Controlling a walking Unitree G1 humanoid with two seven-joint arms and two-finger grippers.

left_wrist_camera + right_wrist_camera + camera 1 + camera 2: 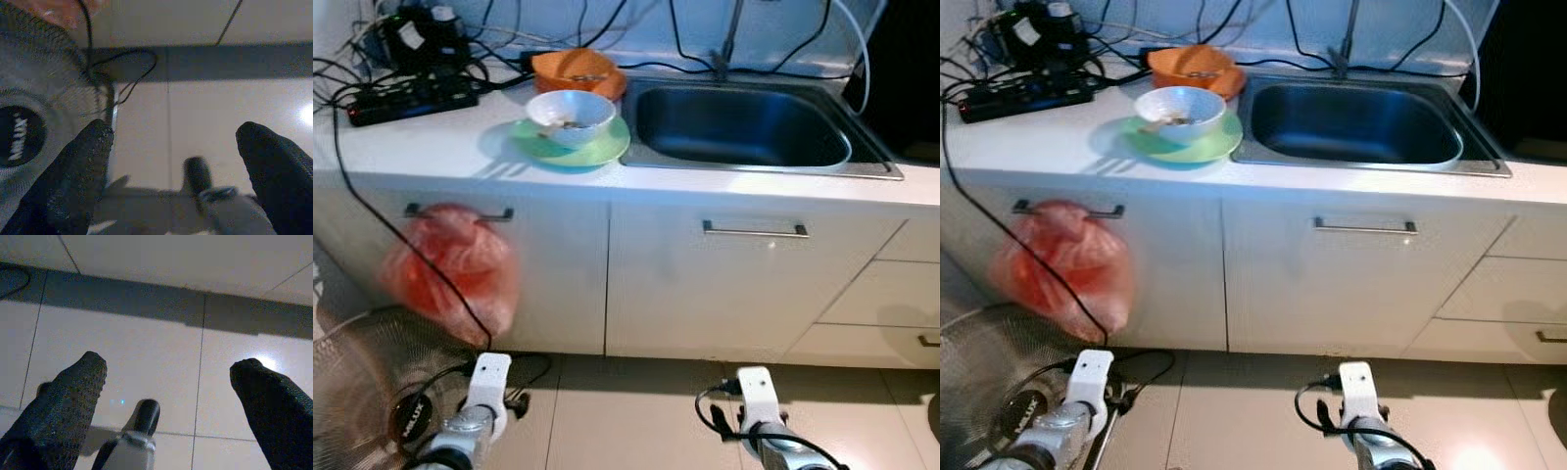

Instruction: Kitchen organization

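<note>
Both arms hang low over the tiled floor (146, 352), left gripper (171, 156) and right gripper (168, 382) spread wide, empty; white bowl (571, 115) rests on green plate (603, 149) beside the sink (744, 127).

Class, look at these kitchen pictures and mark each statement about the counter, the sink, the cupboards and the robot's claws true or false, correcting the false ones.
1. The white bowl sits on the pale green plate. True.
2. The stainless steel sink is full of dishes. False: its basin holds no dishes.
3. A red plastic bag hangs from the left cupboard handle. True.
4. The orange bowl stands on the floor. False: it is on the white counter, behind the white bowl.
5. The left claw grips the black power strip. False: both it and the right claw hang open above the floor.
</note>
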